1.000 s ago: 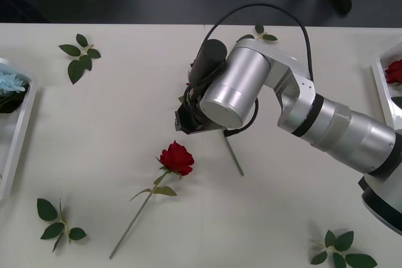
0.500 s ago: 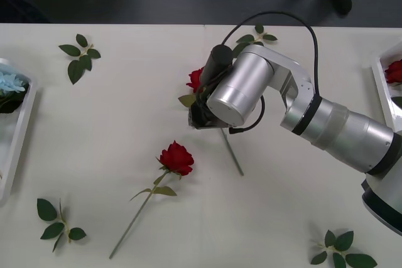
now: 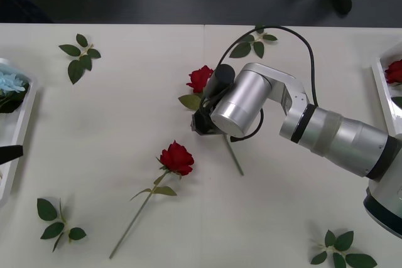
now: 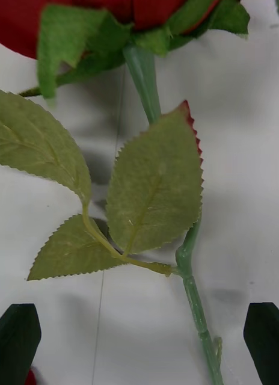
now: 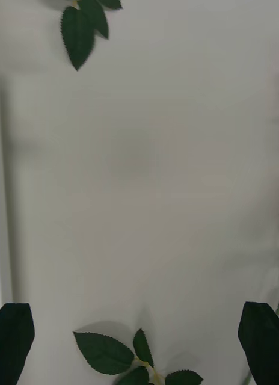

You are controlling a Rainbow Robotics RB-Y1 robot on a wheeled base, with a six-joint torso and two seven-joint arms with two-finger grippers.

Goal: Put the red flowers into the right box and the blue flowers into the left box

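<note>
Right claw (image 4: 139, 343): fingers apart, lowered over the middle of the worktop (image 3: 125, 111), straddling the stem of a red flower; in the right wrist view one black fingertip (image 4: 16, 340) stands on each side of the stem, neither touching it.
Red flower under the right claw (image 3: 200, 78): lies flat on the worktop, bloom just beyond the claw on its far side, stem running under the wrist and out toward the robot; in the right wrist view its pale green leaves (image 4: 115, 198) spread between bloom and fingers.
Second red flower (image 3: 176, 158): lies flat near the right claw, on its left and closer to the robot, long stem slanting away toward the front edge.
Right box (image 3: 381, 92): well off to the right of the right claw, at the worktop's edge, with a red bloom (image 3: 394, 71) lying in it.
Left box (image 3: 19, 136): well off to the left of the right claw, at the opposite edge, holding a blue flower (image 3: 10, 83) with dark leaves.
Left claw (image 5: 139, 343): fingers apart, hanging over bare worktop with a leaf sprig (image 5: 127, 361) between them; in the front view a black fingertip (image 3: 9, 153) shows at the left box.
Loose leaf sprigs (image 3: 80, 58): scattered on the worktop well away from the right claw.
</note>
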